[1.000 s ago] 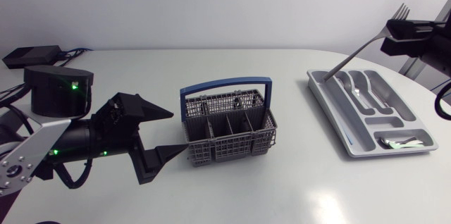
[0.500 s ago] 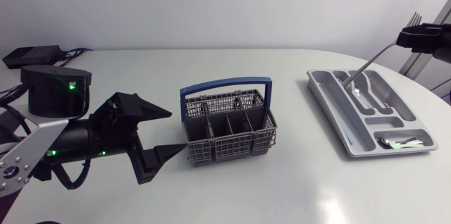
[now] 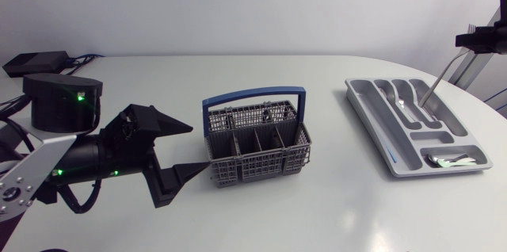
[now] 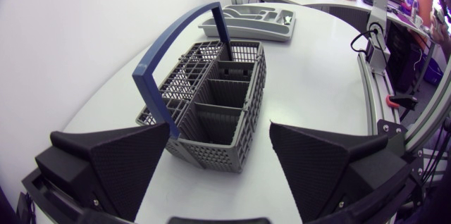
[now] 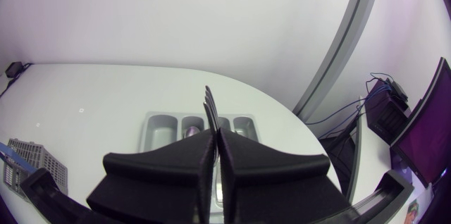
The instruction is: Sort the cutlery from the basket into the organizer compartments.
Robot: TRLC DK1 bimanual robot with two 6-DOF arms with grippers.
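Above the organizer at the table's right side, the right gripper pinches a fork, tines up, handle slanting down over the long slots. The left gripper gapes wide just beside the basket.

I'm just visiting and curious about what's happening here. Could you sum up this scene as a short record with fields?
Left gripper: open, beside basket
Right gripper: shut on fork
Fork: tilted, handle end down over organizer
Organizer: some spoons already inside
Basket: grey, blue handle, mid-table
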